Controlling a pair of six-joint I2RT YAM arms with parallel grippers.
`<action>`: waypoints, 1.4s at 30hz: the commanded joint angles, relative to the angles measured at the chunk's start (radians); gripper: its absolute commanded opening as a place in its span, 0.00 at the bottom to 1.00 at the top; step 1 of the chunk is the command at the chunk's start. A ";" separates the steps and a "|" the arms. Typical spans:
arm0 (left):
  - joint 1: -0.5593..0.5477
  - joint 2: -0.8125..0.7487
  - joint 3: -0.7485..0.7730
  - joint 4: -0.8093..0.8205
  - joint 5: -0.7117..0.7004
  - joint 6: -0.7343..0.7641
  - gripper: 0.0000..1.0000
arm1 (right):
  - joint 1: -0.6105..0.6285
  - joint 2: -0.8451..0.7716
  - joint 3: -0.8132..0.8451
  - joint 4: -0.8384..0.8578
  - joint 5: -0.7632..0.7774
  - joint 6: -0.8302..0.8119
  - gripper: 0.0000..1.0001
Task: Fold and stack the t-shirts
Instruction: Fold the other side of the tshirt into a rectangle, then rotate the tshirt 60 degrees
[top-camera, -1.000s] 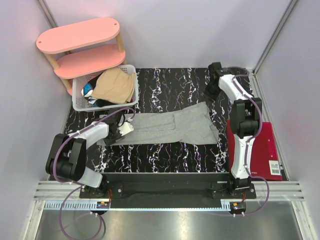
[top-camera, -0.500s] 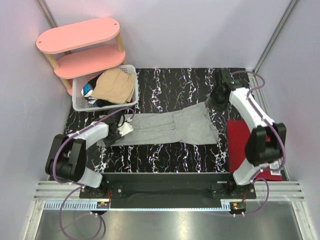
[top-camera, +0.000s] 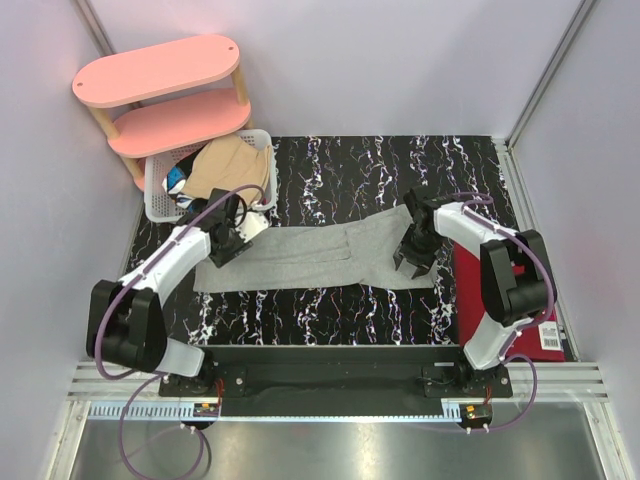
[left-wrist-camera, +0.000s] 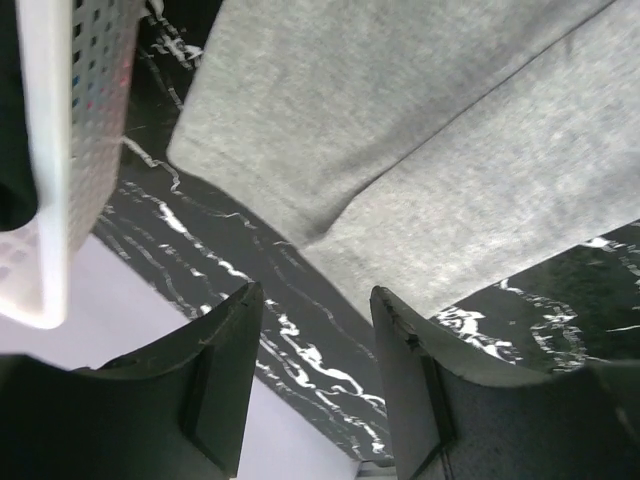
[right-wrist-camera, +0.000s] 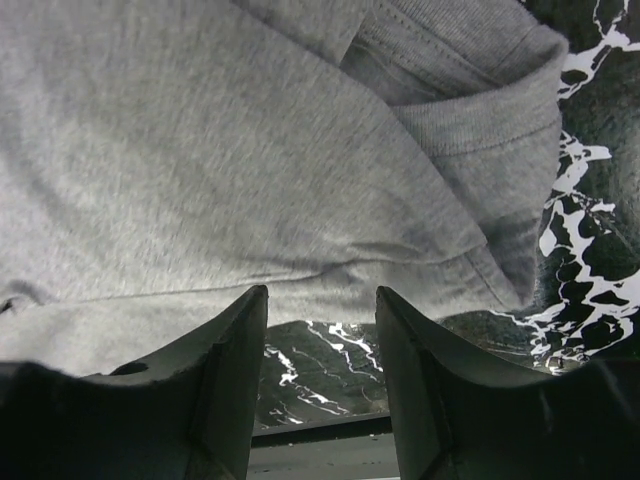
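A light grey t-shirt (top-camera: 320, 255) lies flat and stretched out across the middle of the black marbled table (top-camera: 350, 165). My left gripper (top-camera: 237, 238) hovers at the shirt's left end beside the basket. In the left wrist view the gripper (left-wrist-camera: 318, 295) is open and empty, with the grey shirt's edge (left-wrist-camera: 400, 130) just ahead of the fingertips. My right gripper (top-camera: 408, 262) is over the shirt's right end. In the right wrist view the gripper (right-wrist-camera: 322, 295) is open at the grey fabric's (right-wrist-camera: 250, 150) hem and holds nothing. A tan t-shirt (top-camera: 232, 165) lies heaped with darker clothes in the basket.
The white lattice basket (top-camera: 160, 210) stands at the back left, close to my left gripper, and shows as a white wall (left-wrist-camera: 50, 200) in the left wrist view. A pink two-tier shelf (top-camera: 160, 70) stands behind it. A red book (top-camera: 520, 300) lies at the table's right edge.
The right arm swung from the far right corner down to the shirt's near right end and its jaws widened. The left gripper moved up toward the basket.
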 joint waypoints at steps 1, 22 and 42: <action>-0.025 0.085 0.060 0.001 0.072 -0.071 0.52 | -0.001 0.033 0.021 0.029 0.056 0.010 0.55; 0.047 0.091 -0.268 0.156 -0.080 -0.010 0.46 | -0.049 0.135 0.092 -0.028 0.204 -0.026 0.52; -0.163 -0.197 0.018 -0.394 0.402 -0.252 0.52 | -0.196 0.557 0.895 -0.279 0.287 -0.108 0.45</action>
